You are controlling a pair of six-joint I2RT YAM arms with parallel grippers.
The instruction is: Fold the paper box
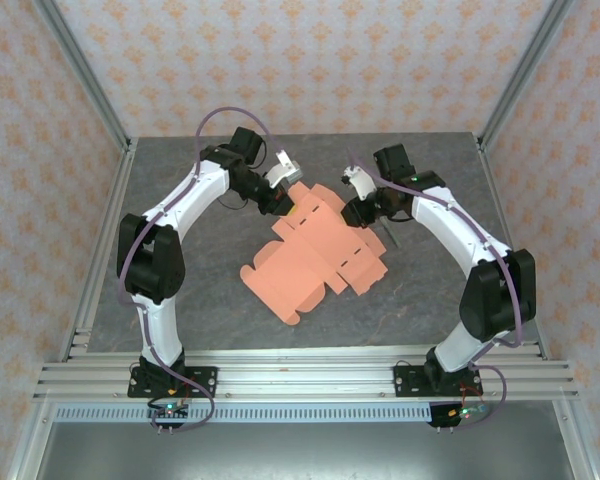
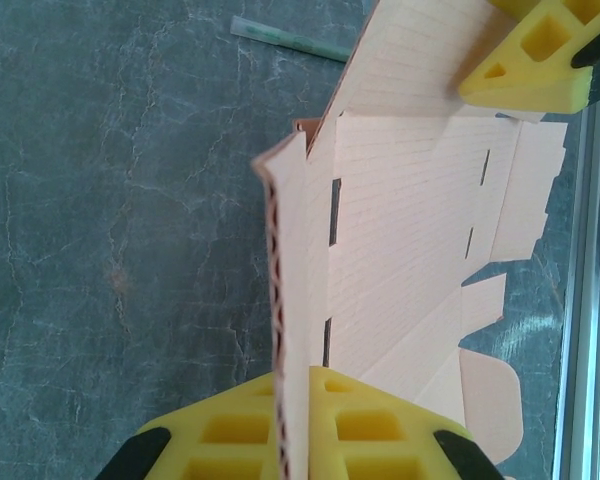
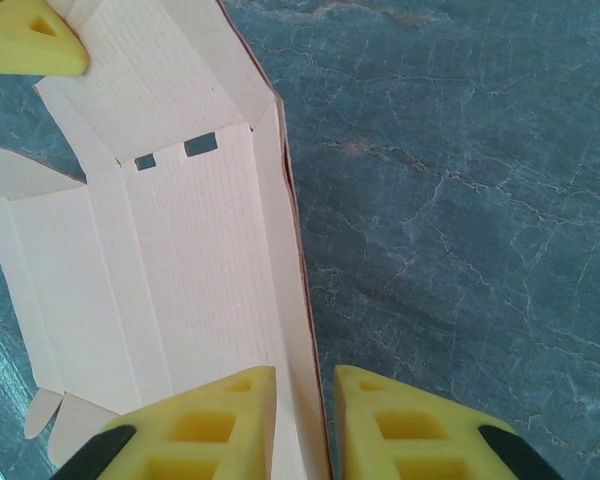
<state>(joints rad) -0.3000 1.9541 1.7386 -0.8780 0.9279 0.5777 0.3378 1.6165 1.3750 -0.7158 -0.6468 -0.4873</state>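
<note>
Paper box [image 1: 315, 262]: salmon die-cut sheet at centre of counter [image 1: 200, 315], near flaps flat. Far-left flap upright, left gripper [image 2: 295, 390] clamped on its edge. Far-right wall raised, right gripper [image 3: 305, 378] pads slightly apart, straddling it.

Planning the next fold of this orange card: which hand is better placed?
Probably left: the left hand is clamped on a raised flap of the salmon-orange card sheet; the right hand straddles its flap loosely.
</note>
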